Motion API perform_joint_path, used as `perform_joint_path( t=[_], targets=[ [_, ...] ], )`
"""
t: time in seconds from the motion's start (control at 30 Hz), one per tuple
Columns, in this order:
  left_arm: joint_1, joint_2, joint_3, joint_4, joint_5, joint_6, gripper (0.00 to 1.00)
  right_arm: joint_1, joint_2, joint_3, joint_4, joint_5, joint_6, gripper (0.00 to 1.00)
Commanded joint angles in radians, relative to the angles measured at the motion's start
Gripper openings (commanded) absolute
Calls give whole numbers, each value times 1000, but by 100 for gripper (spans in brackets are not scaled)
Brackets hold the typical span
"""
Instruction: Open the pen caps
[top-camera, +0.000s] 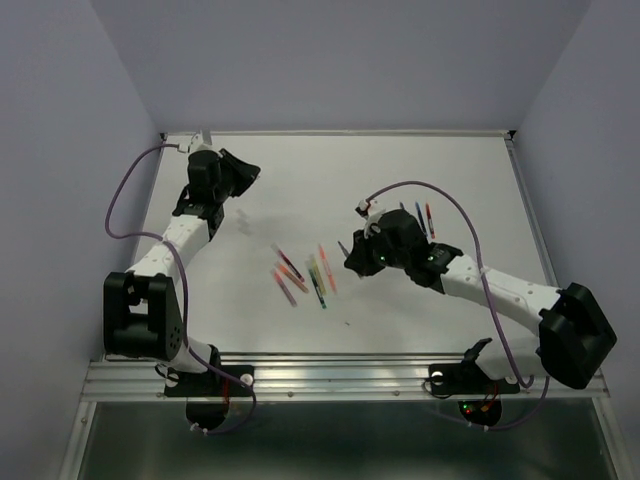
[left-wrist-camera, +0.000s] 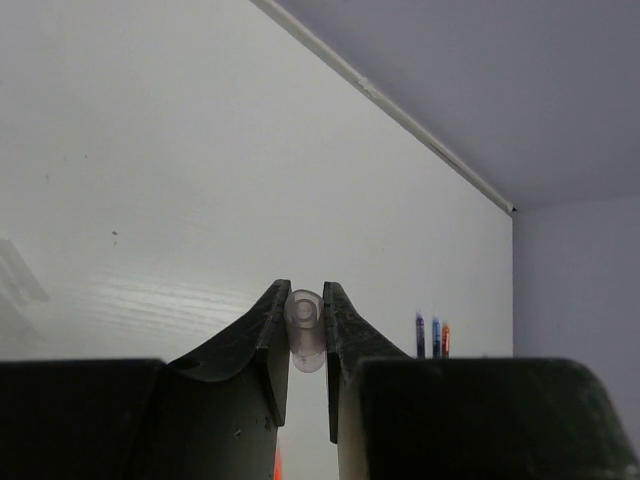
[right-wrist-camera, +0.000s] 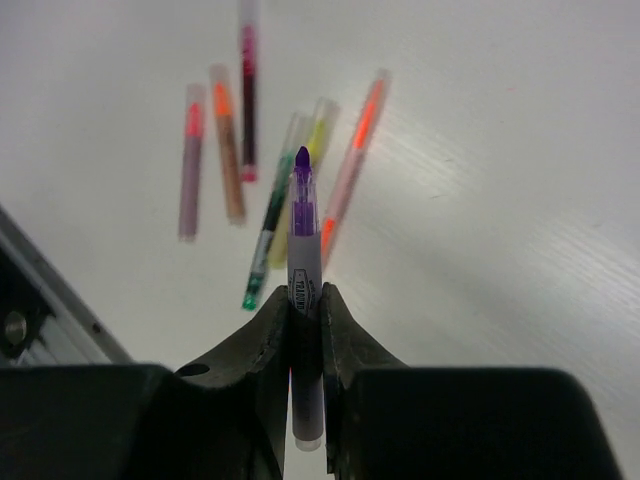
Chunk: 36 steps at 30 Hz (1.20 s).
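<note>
Two pinches: left gripper (left-wrist-camera: 304, 290) holds a clear cap (left-wrist-camera: 304, 338), right gripper (right-wrist-camera: 304, 292) a purple pen (right-wrist-camera: 303, 225), both partly hidden.

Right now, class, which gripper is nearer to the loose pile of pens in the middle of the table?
Right. The right gripper hangs just beside the pile of pens, on its right in the top view; the left gripper is far off toward the back left.

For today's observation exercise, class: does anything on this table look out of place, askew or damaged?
Nothing looks spilled or broken. One oddity: a clear cap sits pinched in the left gripper, well apart from the uncapped purple-tipped pen clamped in the right gripper. Six other pens lie askew in a loose cluster, and three more lie apart in a row at the right.
</note>
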Motion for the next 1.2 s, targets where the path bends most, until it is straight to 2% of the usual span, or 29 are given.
perform_joint_path(
  t=[0.0,0.13,0.23,0.27,0.47,0.6,0.8,0.87,0.9,0.97,1.0,1.17],
  targets=[
    [-1,-61,-62,-48,-58,26,0,-106,56,81,-28,147,24,1],
    [-1,-93,-156,-107,-107,27,0,-211,188,165,-33,309,-57,1],
    [-1,-104,-203,-153,-159,26,0,-239,265,234,-33,382,-134,1],
    [-3,-110,-220,-172,-205,27,0,-262,308,245,-8,391,-173,1],
    [-3,-101,-233,-214,-270,24,0,-371,463,349,-13,367,-226,5],
    [-3,-65,-233,-223,-275,24,0,-391,526,369,-14,342,-249,12],
    [-3,-24,-223,-238,-284,20,0,-400,590,403,-31,379,-249,17],
    [-3,-18,-220,-245,-301,15,0,-410,593,411,-42,374,-244,24],
    [-1,-15,-219,-254,-311,13,0,-410,589,409,-43,371,-244,32],
    [-3,-6,-213,-255,-319,9,0,-410,581,409,-43,371,-237,35],
    [-1,-1,-213,-255,-321,6,0,-410,577,409,-45,370,-235,41],
    [-3,37,-196,-255,-327,-2,0,-410,531,411,-57,341,-226,47]
  ],
)
